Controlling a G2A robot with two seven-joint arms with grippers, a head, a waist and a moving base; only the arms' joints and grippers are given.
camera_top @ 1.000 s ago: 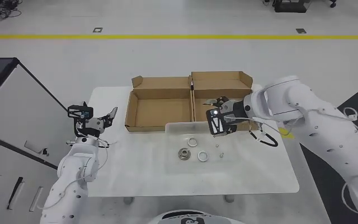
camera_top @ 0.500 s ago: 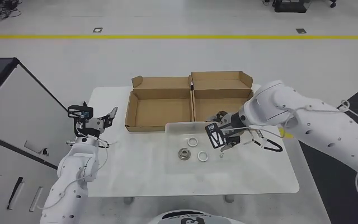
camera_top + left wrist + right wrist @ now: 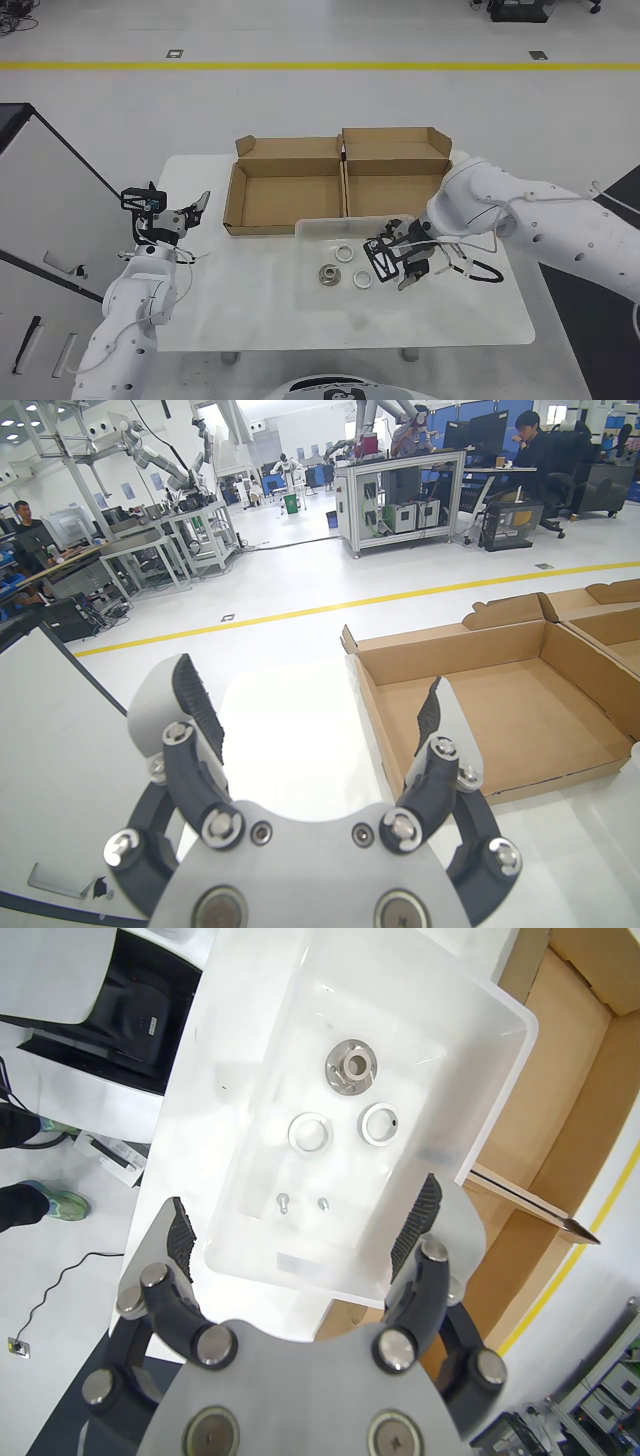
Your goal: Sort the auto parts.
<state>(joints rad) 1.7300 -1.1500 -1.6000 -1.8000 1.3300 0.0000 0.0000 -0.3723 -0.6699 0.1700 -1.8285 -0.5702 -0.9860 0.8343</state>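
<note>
Top view: a white table (image 3: 250, 300) carries an open brown cardboard box (image 3: 285, 200) touching a second cardboard box (image 3: 385, 192). A shallow translucent white plastic tray (image 3: 497, 1093) sits just beside them, on the robot's side. Inside the tray lie a flanged grey metal hub (image 3: 351, 1067), a silver metal ring (image 3: 310, 1132) and a second ring with a small side hole (image 3: 379, 1124). A tiny silver bolt (image 3: 282, 1202) and a second bolt (image 3: 324, 1203) lie near each other at one end. The right gripper (image 3: 304, 1197) hovers above the tray's bolt end, its ribbed fingers wide apart and holding nothing. The left gripper (image 3: 309, 672) hangs at the table's left edge, well apart from the tray, also spread and empty.

The step in hand appears to be picking 1 bolt. To do it well, the right gripper should descend straight, centre 1 bolt between the fingers and close across its shank. It should keep clear of the near tray wall and the neighbouring bolt, since so small a part could roll or slip.

Writing: 2 pale patches (image 3: 294, 1262) on the tray wall may be labels, but nothing on them is readable.
</note>
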